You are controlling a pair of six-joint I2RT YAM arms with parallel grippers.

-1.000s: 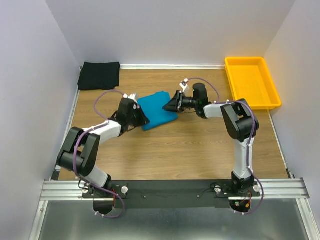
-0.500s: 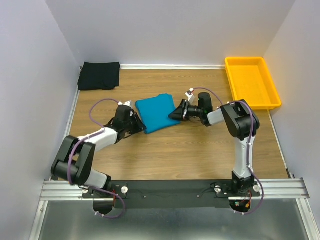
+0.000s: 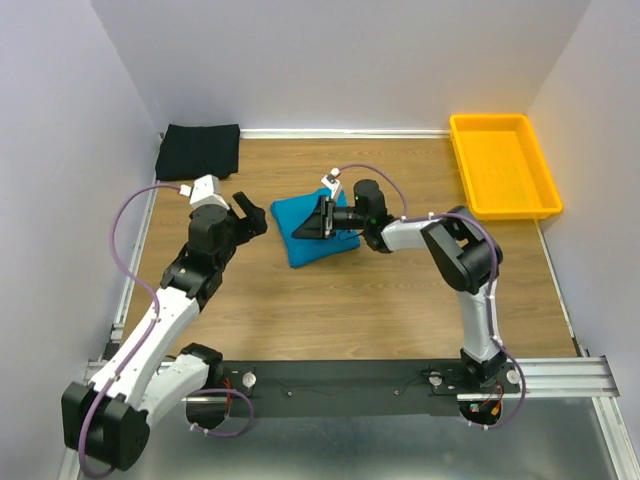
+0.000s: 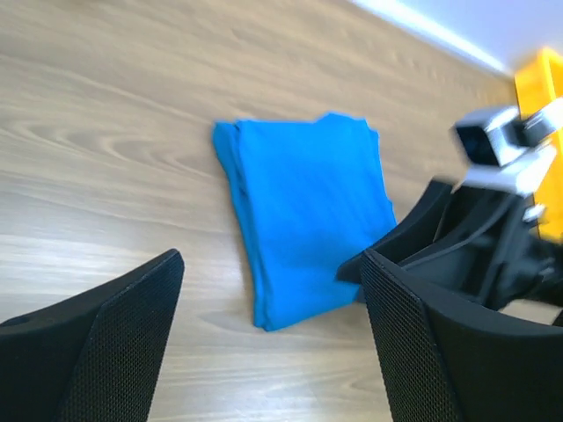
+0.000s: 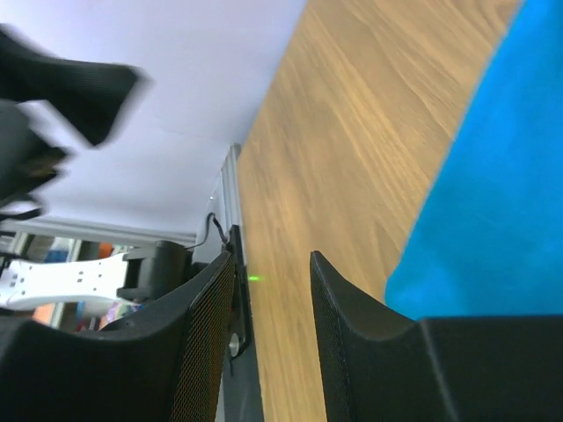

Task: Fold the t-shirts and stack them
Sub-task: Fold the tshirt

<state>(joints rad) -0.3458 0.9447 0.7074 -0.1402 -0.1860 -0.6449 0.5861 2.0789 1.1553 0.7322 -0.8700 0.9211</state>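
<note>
The teal-blue t-shirt (image 3: 312, 248) lies folded into a rectangle at the middle of the table; it also fills the centre of the left wrist view (image 4: 308, 220). The black t-shirt (image 3: 198, 150) lies folded in the back left corner. My left gripper (image 3: 252, 214) hangs open just left of the teal shirt, raised off it and holding nothing (image 4: 273, 343). My right gripper (image 3: 312, 220) reaches in low over the teal shirt from the right. Its jaws stand partly apart with only bare wood showing between them (image 5: 273, 325), and the teal cloth (image 5: 501, 202) lies beside one finger.
A yellow plastic tray (image 3: 470, 160) stands at the back right against the wall. Pale grey walls close in the table on three sides. The arms' mounting rail (image 3: 340, 375) runs along the near edge.
My left gripper has opened wide, let go of the teal shirt's left edge and lifted back to the left. The right gripper has slid left across the shirt.
</note>
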